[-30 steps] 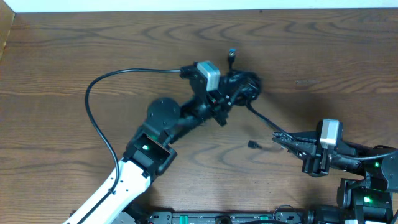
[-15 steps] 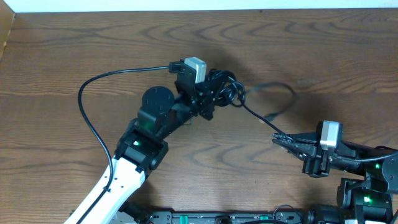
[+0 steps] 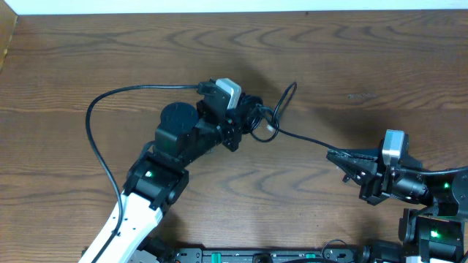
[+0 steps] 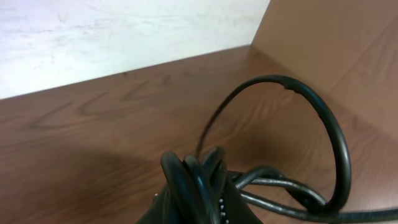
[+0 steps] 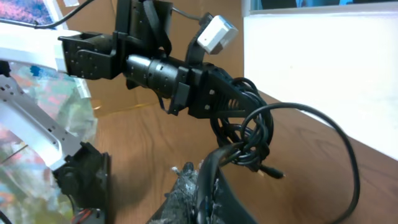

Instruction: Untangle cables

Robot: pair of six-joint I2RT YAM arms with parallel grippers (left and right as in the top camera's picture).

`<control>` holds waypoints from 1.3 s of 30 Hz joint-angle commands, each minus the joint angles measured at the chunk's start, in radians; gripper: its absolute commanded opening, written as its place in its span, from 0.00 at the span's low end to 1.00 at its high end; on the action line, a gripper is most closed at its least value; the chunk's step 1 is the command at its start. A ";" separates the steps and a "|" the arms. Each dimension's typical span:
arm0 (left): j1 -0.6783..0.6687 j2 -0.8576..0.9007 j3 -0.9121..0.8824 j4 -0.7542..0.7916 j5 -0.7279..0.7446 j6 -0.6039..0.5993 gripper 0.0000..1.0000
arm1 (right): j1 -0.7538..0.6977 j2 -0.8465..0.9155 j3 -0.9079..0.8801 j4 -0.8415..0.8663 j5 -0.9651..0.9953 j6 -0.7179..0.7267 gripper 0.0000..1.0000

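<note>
The cables (image 3: pixel 256 117) are thin black cords bunched in a knot at the table's middle, with one loop (image 3: pixel 285 98) arching up to the right. My left gripper (image 3: pixel 245 123) is shut on the knot; in the left wrist view several strands (image 4: pixel 199 180) sit between its jaws and a big loop (image 4: pixel 311 118) curves right. One strand (image 3: pixel 303 137) runs taut from the knot to my right gripper (image 3: pixel 333 155), which is shut on its end. The right wrist view shows that cord (image 5: pixel 214 180) in the jaws, the knot (image 5: pixel 245 140) beyond and a small plug (image 5: pixel 270 171).
The left arm's thicker black wire (image 3: pixel 99 139) loops over the table's left part. A pale wall (image 3: pixel 219 6) borders the far edge. The right arm's base (image 3: pixel 431 226) sits at the front right corner.
My left gripper has pulled the knot leftward and the right gripper has shifted slightly right. The strand between them has drawn straighter, and the loose loop has swung up beside the knot.
</note>
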 commanded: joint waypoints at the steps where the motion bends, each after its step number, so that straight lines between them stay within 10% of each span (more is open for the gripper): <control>1: 0.031 -0.043 0.017 -0.039 -0.121 0.128 0.08 | -0.011 -0.018 0.008 0.010 -0.010 0.002 0.28; 5: 0.029 -0.085 0.017 -0.046 -0.112 0.127 0.07 | -0.011 -0.018 0.008 0.010 -0.009 0.006 0.99; 22: -0.078 -0.132 0.017 0.043 0.130 0.115 0.07 | -0.011 -0.018 0.008 0.009 0.102 0.060 0.99; 39: -0.339 -0.132 0.017 0.106 -0.485 0.072 0.07 | -0.005 0.000 0.037 -0.058 0.255 0.290 0.99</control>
